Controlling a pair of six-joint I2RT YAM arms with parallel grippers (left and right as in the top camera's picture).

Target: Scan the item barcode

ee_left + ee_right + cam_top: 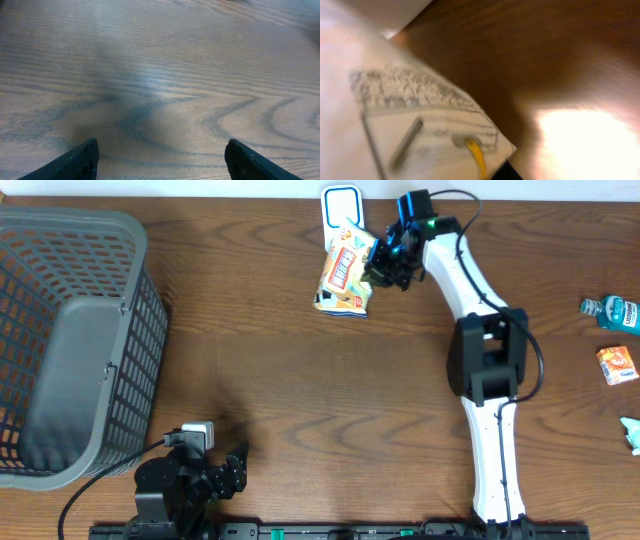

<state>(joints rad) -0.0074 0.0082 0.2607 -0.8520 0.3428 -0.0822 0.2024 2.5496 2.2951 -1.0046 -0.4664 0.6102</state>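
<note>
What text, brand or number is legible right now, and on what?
Nothing reads clearly enough to quote.
snack packet: red front lettering, too small.
fine print on its back, right wrist view: blurred.
blue bottle: label too small.
orange box: print too small.

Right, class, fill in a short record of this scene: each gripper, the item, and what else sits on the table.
left gripper: open, holding nothing, over bare table
right gripper: shut on snack bag
snack bag: right next to white blue-edged device, far side of table
grey basket: left side of table
right edge: blue bottle, orange box
</note>
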